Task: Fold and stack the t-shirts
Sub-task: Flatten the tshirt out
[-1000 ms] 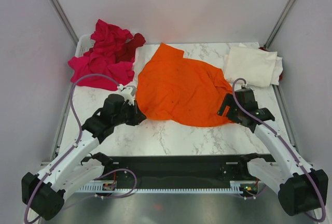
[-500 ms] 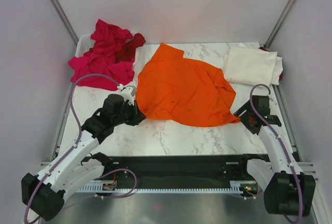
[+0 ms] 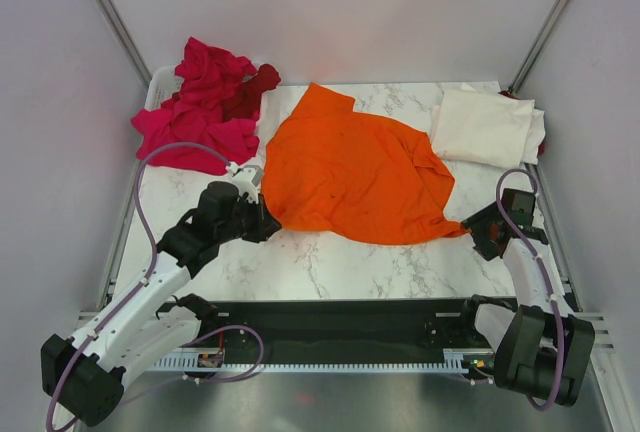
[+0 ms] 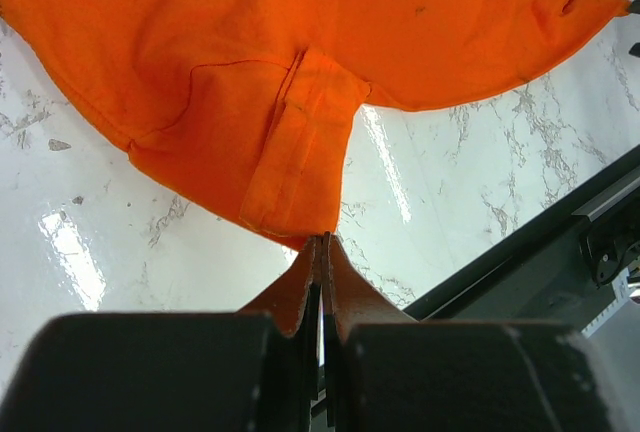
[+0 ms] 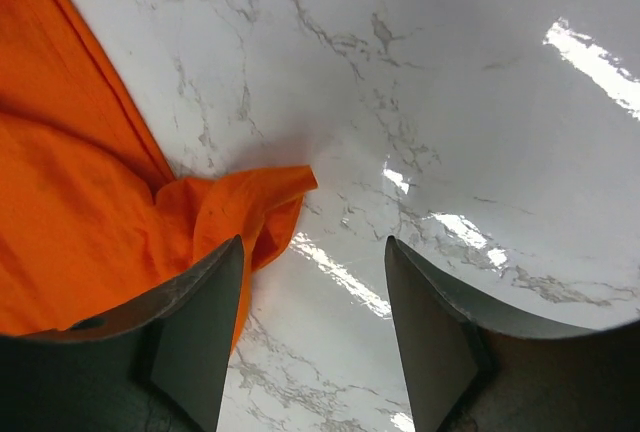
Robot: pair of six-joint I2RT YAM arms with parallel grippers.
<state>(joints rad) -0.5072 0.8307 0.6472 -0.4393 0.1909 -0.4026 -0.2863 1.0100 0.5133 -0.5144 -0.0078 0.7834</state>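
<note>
A bright orange cotton t-shirt (image 3: 355, 177) lies spread, a little rumpled, across the middle of the white marble-patterned table (image 3: 330, 262). The left gripper (image 3: 268, 224) sits at the shirt's near left edge. From the left wrist view, the left gripper (image 4: 322, 252) is clenched tight on the orange cloth right at the end of a short sleeve (image 4: 295, 147).

Over on the right, the right gripper (image 3: 480, 234) rests low by the shirt's near right corner. Its fingers (image 5: 200, 337) are spread apart and hold nothing; the pointed orange corner (image 5: 265, 197) lies on the marble just beyond them.

At the far right of the table a cream-white shirt (image 3: 488, 127) lies folded flat, right beside the orange one. At the far left corner several magenta-pink shirts (image 3: 195, 112) are heaped in a crumpled pile, with a dark red shirt (image 3: 255, 90) bunched against its right side.
</note>
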